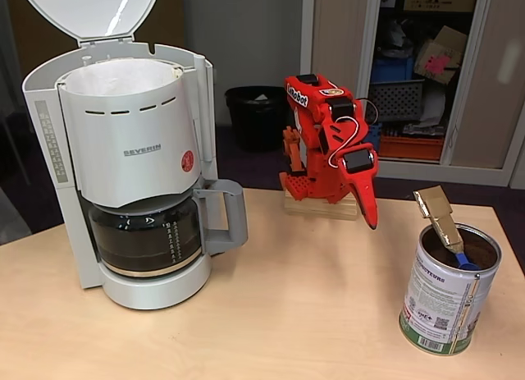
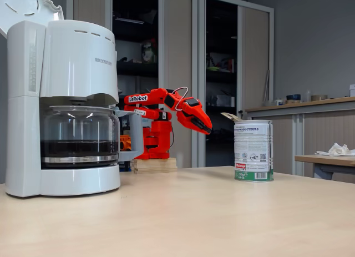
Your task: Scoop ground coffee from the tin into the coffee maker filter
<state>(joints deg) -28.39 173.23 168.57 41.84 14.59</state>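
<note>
Gripper (image 1: 371, 218) hanging tip-down, jaws closed and empty.
Tin (image 1: 443, 294) with scoop (image 1: 443, 224) sits right of the jaws; filter (image 1: 123, 78) far left.

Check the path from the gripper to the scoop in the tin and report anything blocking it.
Nothing visible blocks it. The gripper hangs in open air above the table, left of the tin in a fixed view. The scoop handle sticks up out of the tin, with bare space between them.
</note>
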